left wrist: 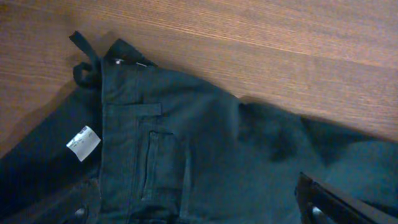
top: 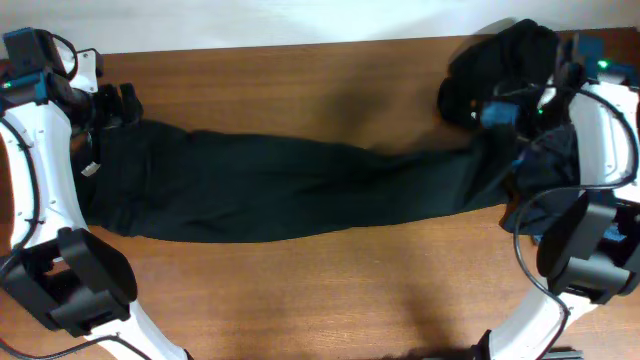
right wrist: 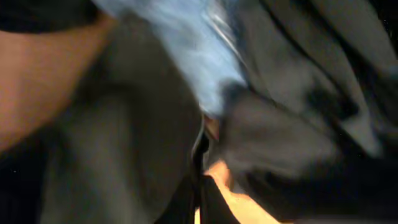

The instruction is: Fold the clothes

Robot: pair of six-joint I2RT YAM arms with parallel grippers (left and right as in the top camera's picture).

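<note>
Dark cotton trousers (left wrist: 205, 155) lie with the waistband to the left on the brown wooden table (left wrist: 261, 43), a white label (left wrist: 83, 142) showing.

From above, we see the trousers (top: 280, 185) as a flat, plain black. In the left wrist view they read as a very dark green-grey, still without any pattern. Their small label (left wrist: 83, 142) is white with faint grey print. The table (top: 300, 80) is a warm reddish brown, streaked with fine wood grain. The heap of garments (top: 505, 60) is black and blue. In the blurred right wrist view we make out a pale blue cloth (right wrist: 180, 50) among dark grey folds. The left arm (top: 22, 160) and right arm (top: 600, 130) are white with black joints, and a bright blue housing (top: 20, 48) shows at the left one.
</note>
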